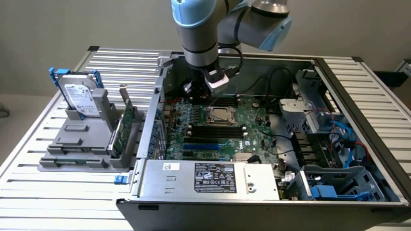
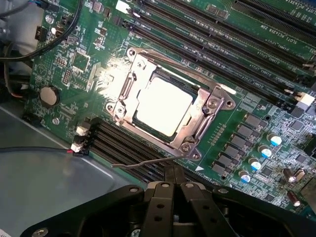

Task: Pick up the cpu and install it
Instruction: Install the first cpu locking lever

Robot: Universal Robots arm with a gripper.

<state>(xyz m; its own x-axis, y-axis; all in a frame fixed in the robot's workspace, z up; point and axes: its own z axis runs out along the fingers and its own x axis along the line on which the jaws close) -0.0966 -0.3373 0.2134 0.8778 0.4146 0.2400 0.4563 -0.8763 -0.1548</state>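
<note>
Silvery cpu (image 2: pixel 163 106) sits in its socket (image 2: pixel 213 104), near the closed pincer (image 2: pixel 174 174).

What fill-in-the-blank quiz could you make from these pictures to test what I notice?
1. The small flat square silvery chip lies in the metal-framed socket on the ___ circuit board.
2. The black tool hangs over that board with its fingers ___ and nothing between them.
3. The grey hard drive with white label stands on a grey stand, ___ the open black computer case.
Missing words: green; shut; outside.
</note>
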